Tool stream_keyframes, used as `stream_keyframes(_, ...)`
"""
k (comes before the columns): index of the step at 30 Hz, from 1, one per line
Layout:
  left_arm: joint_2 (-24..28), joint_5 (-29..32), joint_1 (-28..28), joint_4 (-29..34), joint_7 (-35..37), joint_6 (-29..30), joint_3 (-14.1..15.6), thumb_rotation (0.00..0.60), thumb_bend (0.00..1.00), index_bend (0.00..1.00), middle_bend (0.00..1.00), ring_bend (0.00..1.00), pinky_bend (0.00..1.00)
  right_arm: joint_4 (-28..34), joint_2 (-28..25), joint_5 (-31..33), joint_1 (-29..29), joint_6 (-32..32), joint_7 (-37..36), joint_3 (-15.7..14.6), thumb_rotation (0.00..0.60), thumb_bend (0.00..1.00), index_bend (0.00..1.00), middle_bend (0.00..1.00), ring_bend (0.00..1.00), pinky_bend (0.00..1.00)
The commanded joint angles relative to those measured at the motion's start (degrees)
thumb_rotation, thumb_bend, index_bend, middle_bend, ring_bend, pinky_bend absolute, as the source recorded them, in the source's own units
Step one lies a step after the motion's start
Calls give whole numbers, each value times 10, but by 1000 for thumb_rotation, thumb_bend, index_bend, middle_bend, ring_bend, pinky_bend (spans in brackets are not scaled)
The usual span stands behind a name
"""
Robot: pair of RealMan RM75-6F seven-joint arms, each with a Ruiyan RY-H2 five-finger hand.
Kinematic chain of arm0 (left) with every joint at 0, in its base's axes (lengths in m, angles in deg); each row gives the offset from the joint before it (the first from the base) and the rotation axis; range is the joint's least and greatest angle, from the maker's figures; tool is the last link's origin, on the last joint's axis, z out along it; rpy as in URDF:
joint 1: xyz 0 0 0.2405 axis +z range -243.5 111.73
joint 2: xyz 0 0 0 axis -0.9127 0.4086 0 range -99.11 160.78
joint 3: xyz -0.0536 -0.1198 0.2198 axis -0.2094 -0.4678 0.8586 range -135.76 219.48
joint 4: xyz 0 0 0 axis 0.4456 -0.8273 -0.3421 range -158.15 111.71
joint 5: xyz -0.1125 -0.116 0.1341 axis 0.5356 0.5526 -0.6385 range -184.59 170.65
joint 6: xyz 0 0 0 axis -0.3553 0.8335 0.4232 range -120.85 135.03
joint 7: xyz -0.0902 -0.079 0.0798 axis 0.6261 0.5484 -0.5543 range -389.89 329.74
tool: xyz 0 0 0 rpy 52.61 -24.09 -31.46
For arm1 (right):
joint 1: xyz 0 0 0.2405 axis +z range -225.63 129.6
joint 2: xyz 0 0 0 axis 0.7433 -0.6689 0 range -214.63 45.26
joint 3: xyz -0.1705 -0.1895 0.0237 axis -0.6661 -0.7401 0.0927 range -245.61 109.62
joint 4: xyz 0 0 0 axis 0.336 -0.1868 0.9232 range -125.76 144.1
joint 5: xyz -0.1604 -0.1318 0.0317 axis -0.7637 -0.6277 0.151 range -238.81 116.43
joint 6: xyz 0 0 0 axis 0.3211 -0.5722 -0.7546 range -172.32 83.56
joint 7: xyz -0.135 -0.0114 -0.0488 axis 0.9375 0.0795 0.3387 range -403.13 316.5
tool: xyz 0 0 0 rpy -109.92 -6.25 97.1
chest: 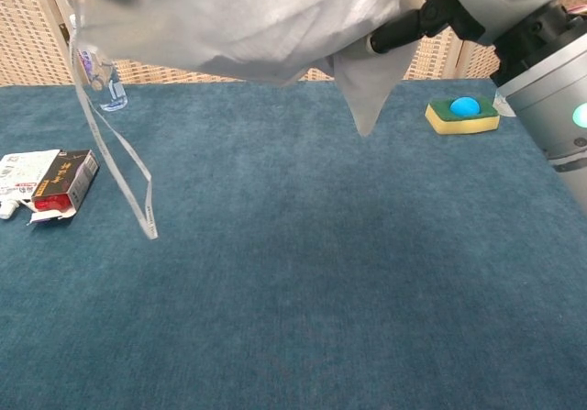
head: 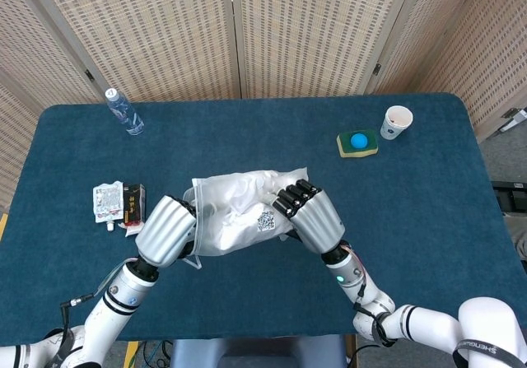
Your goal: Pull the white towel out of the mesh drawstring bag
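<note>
The mesh drawstring bag [head: 239, 211] hangs in the air between both hands, with the white towel [head: 247, 195] bunched inside it. My left hand [head: 167, 230] grips the bag's left, open end. My right hand [head: 311, 217] grips the right end, near a small printed label [head: 267, 219]. In the chest view the bag [chest: 238, 20] fills the top of the frame, a corner of it [chest: 367, 84] points down, and its drawstring loop [chest: 119, 167] dangles above the table. My right hand [chest: 500, 6] shows at the top right.
A red and black box with a white packet [head: 115, 202] lies at the table's left. A water bottle [head: 123, 111] stands at the back left. A sponge with a blue ball [head: 357, 143] and a paper cup [head: 397, 122] stand at the back right.
</note>
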State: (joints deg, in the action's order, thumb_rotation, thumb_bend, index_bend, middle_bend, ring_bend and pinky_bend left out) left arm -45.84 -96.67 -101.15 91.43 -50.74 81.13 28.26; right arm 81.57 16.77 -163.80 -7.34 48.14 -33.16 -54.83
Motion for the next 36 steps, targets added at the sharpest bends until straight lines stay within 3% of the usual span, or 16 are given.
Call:
stream_keyframes(1, -2, -1, 1, -1, -2, 2, 2, 600, 583, 466, 1000, 973, 1000, 0, 0, 0, 0, 0, 0, 0, 600, 491, 627, 740, 668, 665)
stream_keyframes(12, -10, -12, 5, -12, -12, 17, 5, 600, 584, 684, 1000, 974, 1000, -2, -1, 3, 0, -3, 0, -1, 600, 491, 627, 739, 668, 665)
stream_keyframes(36, -11, 8, 20, -68, -23, 24, 19, 600, 584, 737, 1000, 974, 1000, -7, -38, 43, -29, -51, -20, -32, 600, 388, 628, 684, 636, 665)
